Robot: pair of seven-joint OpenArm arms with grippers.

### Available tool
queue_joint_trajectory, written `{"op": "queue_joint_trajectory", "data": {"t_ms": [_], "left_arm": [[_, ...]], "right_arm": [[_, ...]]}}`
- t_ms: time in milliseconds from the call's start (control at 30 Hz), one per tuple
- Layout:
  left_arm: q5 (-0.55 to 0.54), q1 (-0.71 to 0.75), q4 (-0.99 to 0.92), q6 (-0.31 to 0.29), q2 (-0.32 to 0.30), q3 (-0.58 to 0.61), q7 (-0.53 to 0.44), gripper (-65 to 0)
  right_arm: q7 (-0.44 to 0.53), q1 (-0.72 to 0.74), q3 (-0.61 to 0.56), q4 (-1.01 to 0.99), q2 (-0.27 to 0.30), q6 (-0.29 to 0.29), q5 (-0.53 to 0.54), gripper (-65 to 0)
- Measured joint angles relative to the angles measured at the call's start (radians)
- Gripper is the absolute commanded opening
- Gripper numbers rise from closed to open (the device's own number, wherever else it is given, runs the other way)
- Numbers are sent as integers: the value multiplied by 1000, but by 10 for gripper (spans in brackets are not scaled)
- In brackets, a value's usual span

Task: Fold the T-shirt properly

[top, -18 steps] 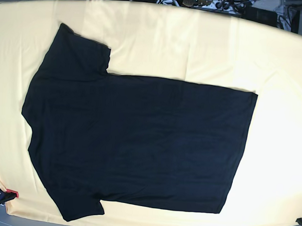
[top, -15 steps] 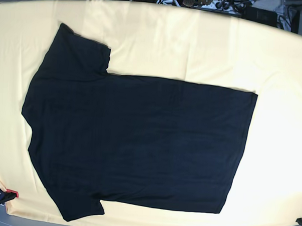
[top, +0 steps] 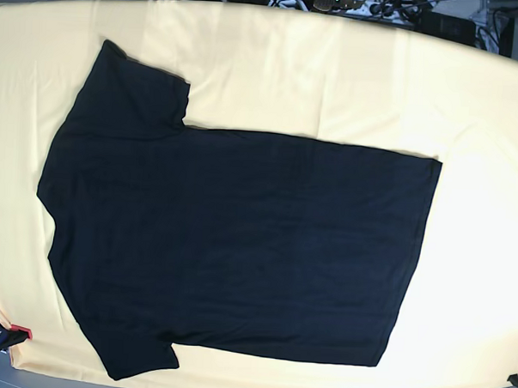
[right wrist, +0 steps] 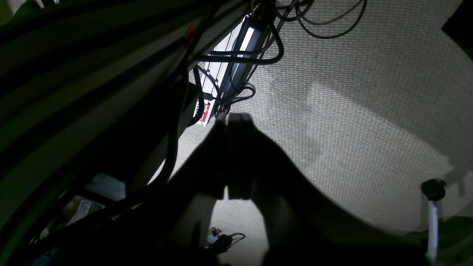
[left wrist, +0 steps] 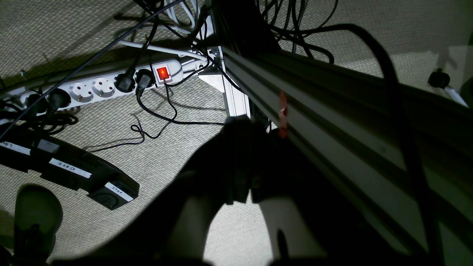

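Nothing moved, T-shirt [top: 231, 244] flat, claws away

A pale yellow table cloth [top: 332, 85] covers the table from edge to edge; the T-shirt [top: 231, 244] lies flat and spread on it, plain black side up, sleeves toward the base view's left, hem toward its right. Both wrist views show a grey carpeted floor [right wrist: 351, 111]; a white power strip [left wrist: 99, 87] with a lit red switch, loose black cables [left wrist: 155, 118] and a black labelled device [left wrist: 74, 173] lie on it.
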Motion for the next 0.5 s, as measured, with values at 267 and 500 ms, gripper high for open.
{"op": "queue_joint_trajectory", "data": {"t_ms": [267, 500], "left_arm": [[0, 0, 0, 0, 0, 0, 0, -650], [0, 9, 0, 0, 0, 0, 1, -650]], "right_arm": [[0, 0, 0, 0, 0, 0, 0, -650], [0, 0, 0, 0, 0, 10, -1, -650]]}}
